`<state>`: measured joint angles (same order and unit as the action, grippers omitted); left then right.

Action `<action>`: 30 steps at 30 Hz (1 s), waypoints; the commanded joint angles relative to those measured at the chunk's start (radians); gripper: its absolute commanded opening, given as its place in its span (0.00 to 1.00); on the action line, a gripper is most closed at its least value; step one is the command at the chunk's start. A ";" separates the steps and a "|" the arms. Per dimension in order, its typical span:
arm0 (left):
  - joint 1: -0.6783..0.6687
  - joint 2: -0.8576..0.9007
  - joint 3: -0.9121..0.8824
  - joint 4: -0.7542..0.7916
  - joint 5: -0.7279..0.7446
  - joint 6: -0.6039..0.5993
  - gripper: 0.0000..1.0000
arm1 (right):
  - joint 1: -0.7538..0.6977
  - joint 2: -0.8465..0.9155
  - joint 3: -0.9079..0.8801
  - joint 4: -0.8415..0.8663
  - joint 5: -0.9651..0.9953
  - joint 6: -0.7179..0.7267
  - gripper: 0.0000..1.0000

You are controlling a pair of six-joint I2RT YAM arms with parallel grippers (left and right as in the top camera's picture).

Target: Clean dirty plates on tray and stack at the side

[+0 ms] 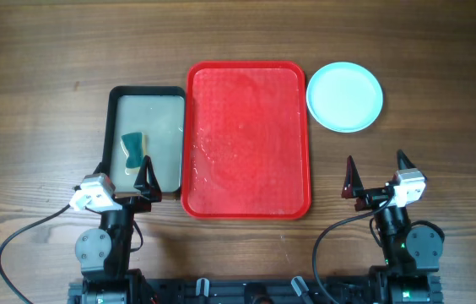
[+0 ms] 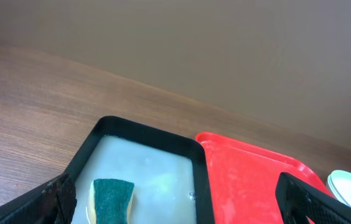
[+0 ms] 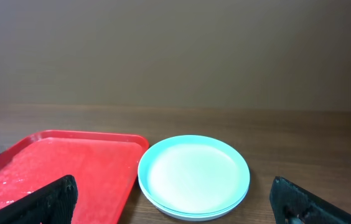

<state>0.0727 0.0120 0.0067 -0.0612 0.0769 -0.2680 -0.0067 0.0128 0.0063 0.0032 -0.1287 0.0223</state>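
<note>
The red tray (image 1: 251, 143) lies empty and wet mid-table; the stacked plates (image 1: 344, 95) sit just off its far right corner. The left gripper (image 1: 126, 176) and right gripper (image 1: 377, 169) gape empty at the near edge; a careless right-arm sweep might shove the glossy stack

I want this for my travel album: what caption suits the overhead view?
Plates stacked beside the red tray, a sponge in the black tray, left gripper and right gripper open.

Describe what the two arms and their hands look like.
The left arm and right arm are black with round grey joint housings and a white block at the wrist. The left hand and right hand have dark pointed triangular fingers. A black cable loops from each wrist.
</note>
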 commanded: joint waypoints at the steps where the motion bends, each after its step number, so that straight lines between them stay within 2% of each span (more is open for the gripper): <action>1: -0.007 -0.008 -0.001 -0.005 0.076 0.178 1.00 | -0.003 -0.005 -0.001 0.004 0.017 0.010 1.00; 3: -0.020 -0.008 -0.001 0.000 0.127 0.331 1.00 | -0.003 -0.005 -0.001 0.004 0.017 0.010 0.99; 6: -0.027 -0.008 -0.001 0.000 0.129 0.394 1.00 | -0.003 -0.005 -0.001 0.004 0.017 0.010 1.00; 14: 0.002 -0.008 -0.001 -0.002 0.103 0.386 1.00 | -0.003 -0.005 -0.001 0.004 0.017 0.010 1.00; 17: 0.002 -0.008 -0.001 -0.011 0.013 0.275 1.00 | -0.003 -0.005 -0.001 0.004 0.017 0.010 1.00; 30: 0.002 -0.008 -0.001 -0.010 0.015 0.275 1.00 | -0.003 -0.005 -0.001 0.004 0.017 0.010 1.00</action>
<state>0.0677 0.0120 0.0067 -0.0597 0.1085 0.0170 -0.0067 0.0128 0.0063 0.0032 -0.1291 0.0223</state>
